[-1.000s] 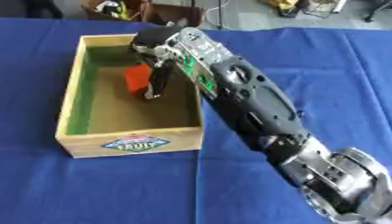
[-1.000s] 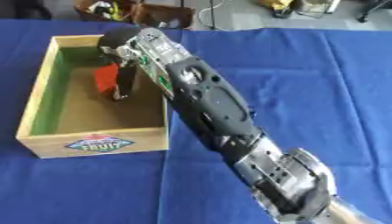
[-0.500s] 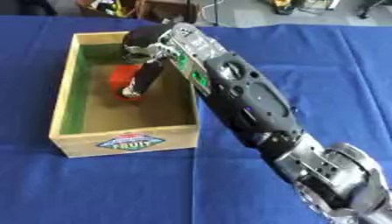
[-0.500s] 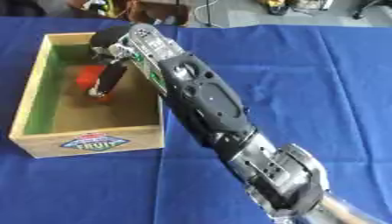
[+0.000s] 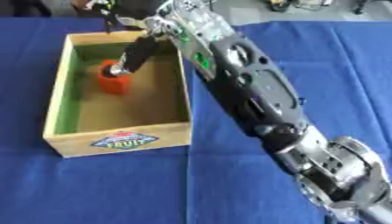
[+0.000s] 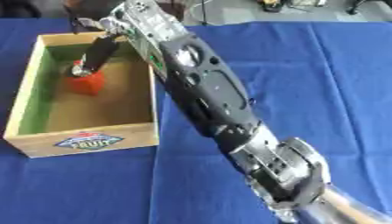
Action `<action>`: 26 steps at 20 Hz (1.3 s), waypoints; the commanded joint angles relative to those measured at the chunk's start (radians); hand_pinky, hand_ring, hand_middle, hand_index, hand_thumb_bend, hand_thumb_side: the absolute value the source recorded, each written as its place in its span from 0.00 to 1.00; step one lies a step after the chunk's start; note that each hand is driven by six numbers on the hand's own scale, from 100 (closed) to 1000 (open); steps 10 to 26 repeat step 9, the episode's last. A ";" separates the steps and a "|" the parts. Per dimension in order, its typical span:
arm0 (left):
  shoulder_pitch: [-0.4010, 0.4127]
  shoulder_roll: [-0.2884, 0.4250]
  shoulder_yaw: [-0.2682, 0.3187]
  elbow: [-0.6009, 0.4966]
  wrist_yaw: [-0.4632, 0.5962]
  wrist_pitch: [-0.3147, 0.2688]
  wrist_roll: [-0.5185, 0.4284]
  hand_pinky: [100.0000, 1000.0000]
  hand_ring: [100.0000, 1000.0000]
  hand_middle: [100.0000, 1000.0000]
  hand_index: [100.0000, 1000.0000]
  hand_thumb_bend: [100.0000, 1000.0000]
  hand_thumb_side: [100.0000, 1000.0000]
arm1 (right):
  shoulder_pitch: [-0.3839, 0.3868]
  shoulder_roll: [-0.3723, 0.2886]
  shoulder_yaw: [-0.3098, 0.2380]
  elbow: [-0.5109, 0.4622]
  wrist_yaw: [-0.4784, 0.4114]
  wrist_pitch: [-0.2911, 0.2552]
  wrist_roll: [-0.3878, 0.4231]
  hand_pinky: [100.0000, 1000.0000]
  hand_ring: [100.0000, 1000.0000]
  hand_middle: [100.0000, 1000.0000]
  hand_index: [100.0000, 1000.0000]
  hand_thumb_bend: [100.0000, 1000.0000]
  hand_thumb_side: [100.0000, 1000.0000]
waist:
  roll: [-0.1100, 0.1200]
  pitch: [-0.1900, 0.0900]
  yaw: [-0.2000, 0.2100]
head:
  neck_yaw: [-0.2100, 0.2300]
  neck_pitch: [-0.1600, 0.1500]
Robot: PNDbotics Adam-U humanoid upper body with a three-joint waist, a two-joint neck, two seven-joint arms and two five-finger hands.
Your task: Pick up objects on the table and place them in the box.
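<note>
Reaching into the box [image 5: 119, 141], fingers [image 5: 136, 54] are open above the red object [image 5: 113, 81], which could be tipped as they are lifted away

— Where was the right hand [image 6: 93, 56]?

— Reaching down into the wooden box [image 6: 24, 98], fingers extended, their tips above a red object [image 6: 86, 83].

— And the object?

— It stood on the box floor, toward the far left end.

— What lay under the box?

— A blue cloth [image 6: 306, 78].
</note>
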 commanded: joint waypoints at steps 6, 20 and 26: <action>0.010 0.005 0.010 -0.018 -0.005 0.004 0.014 0.63 0.67 0.69 0.78 0.00 1.00 | 0.092 -0.165 -0.093 -0.367 -0.262 0.175 -0.153 0.51 0.62 0.73 0.87 0.00 0.85 | 0.028 -0.045 -0.028 | 0.039 0.051; 0.014 0.002 0.014 -0.018 -0.006 0.005 0.019 0.63 0.67 0.69 0.78 0.00 1.00 | 0.174 -0.213 -0.126 -0.501 -0.379 0.282 -0.288 0.49 0.56 0.72 0.87 0.00 0.91 | 0.044 -0.048 -0.044 | 0.051 0.065; 0.014 0.002 0.014 -0.018 -0.006 0.005 0.019 0.63 0.67 0.69 0.78 0.00 1.00 | 0.174 -0.213 -0.126 -0.501 -0.379 0.282 -0.288 0.49 0.56 0.72 0.87 0.00 0.91 | 0.044 -0.048 -0.044 | 0.051 0.065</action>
